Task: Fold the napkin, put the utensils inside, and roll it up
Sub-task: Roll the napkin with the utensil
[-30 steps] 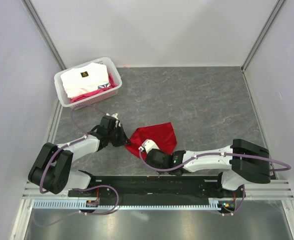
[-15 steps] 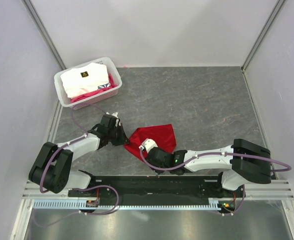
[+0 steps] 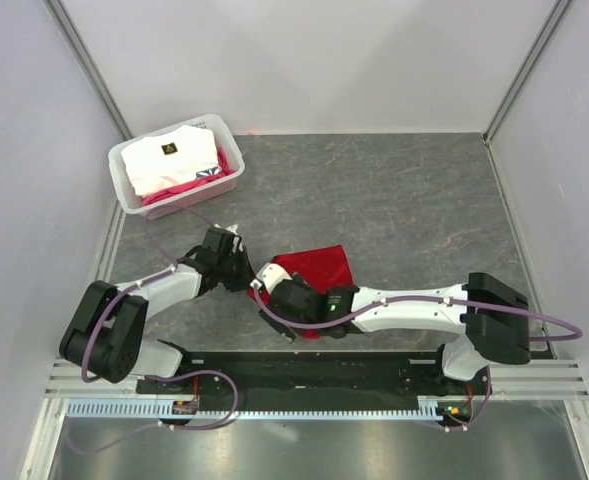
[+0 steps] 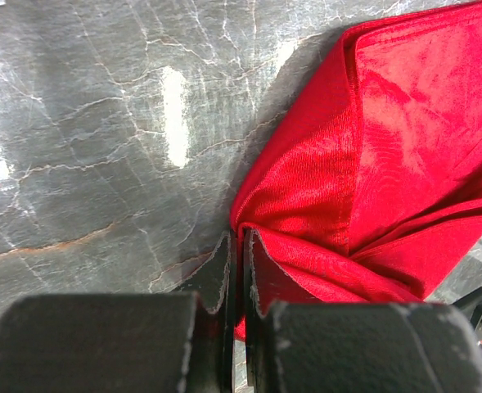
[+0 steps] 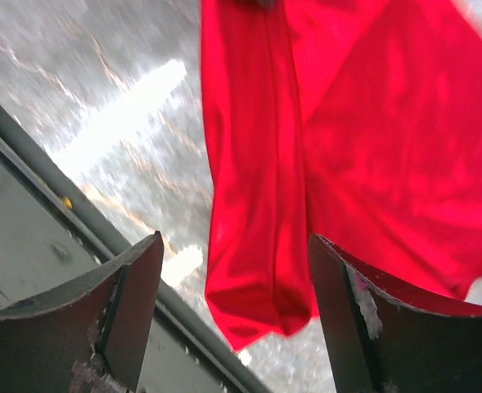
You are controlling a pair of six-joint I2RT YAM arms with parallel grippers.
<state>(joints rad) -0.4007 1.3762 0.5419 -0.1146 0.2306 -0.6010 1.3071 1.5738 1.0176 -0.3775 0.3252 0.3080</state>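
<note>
Left gripper point(image 4: 241, 246) of mine is clamped on a corner of the napkin point(image 4: 404, 123), low over the table point(image 4: 101, 123), I judge to anchor the cloth. My right gripper point(image 5: 234, 241) is spread wide at the napkin's near fold, gripping nothing.

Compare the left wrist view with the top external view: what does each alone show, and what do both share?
Left wrist only: left jaws shut on a folded edge of the napkin. Top external only: the basket of white and pink fabric, and the right arm over the napkin. Both: red napkin, grey table.
</note>
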